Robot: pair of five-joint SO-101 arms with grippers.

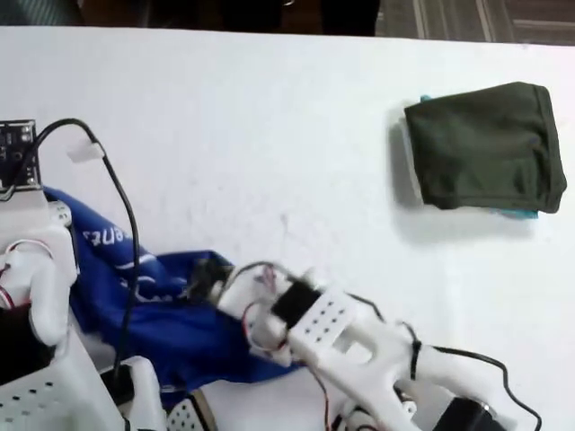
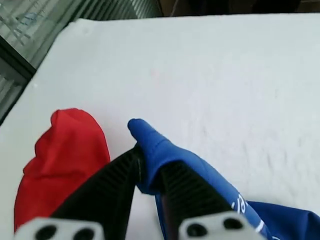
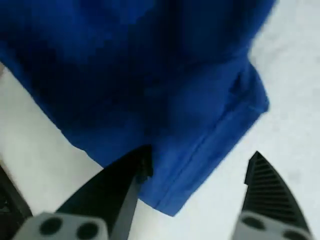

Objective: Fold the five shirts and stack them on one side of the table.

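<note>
The left gripper (image 2: 146, 167) is pinched tight on a corner of the crumpled royal-blue fabric shirt (image 2: 160, 142), probably to anchor that end so the cloth can be drawn flat; a bunched red cloth shirt (image 2: 60, 160) lies just beside it. The right gripper (image 3: 200, 165) stands spread astride the blue shirt's stitched hem, seemingly ready for a second grip. Well apart from both, a folded dark green shirt (image 1: 481, 148) sits on the white table (image 1: 269, 135), likely starting the stack.

A blue shirt (image 1: 180, 332) with white lettering, a red shirt (image 2: 65, 155), a dark green shirt (image 1: 481, 148), a white table (image 1: 269, 135)
</note>
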